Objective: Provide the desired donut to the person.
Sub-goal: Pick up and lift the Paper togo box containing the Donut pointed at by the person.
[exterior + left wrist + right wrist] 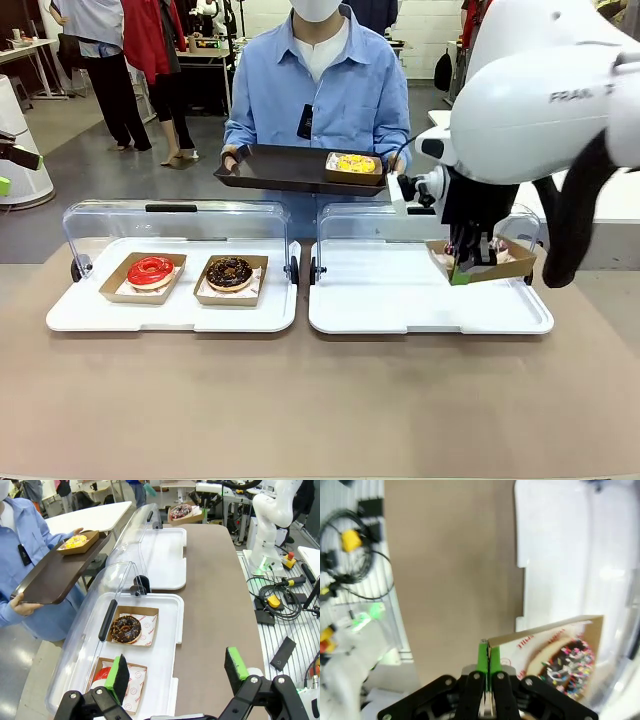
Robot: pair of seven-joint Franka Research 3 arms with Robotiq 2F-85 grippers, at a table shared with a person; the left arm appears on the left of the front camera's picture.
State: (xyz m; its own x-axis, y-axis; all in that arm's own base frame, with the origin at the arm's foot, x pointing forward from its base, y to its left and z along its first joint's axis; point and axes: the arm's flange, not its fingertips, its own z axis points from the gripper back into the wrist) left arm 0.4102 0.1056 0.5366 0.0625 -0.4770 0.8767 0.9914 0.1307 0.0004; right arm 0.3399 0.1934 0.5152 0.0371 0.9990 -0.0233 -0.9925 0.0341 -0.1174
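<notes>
Two grippers show, and they are in different states. The right gripper (486, 647) is clenched on one wall of a cardboard box (555, 632), with the thin edge squeezed between its green pads. The box hangs tilted to one side of the fingers. The sprinkle donut (566, 664) lies inside it, just beside the fingers.

In the front view this gripper (468, 266) points down and holds the box (508, 262) over the far right part of the right white tray (400, 310). The box seems lifted off the tray, but I cannot tell this for sure. Behind the gripper stands the open clear lid (380, 225).

Beyond the gripper and higher up, the person (320, 95) holds a dark tray (275, 165) with both hands. On it, a yellow donut (354, 163) sits in its own box. This tray is near the gripper but apart from it.

The left gripper (177, 667) is released, its fingers (119, 672) wide apart with nothing between them. It hovers high up, beyond the left end of the left white tray (167, 645). The red donut (102, 676) lies partly hidden behind one finger, and the chocolate donut (125, 629) lies a little farther ahead. Behind the other finger is the brown table (220, 605).
</notes>
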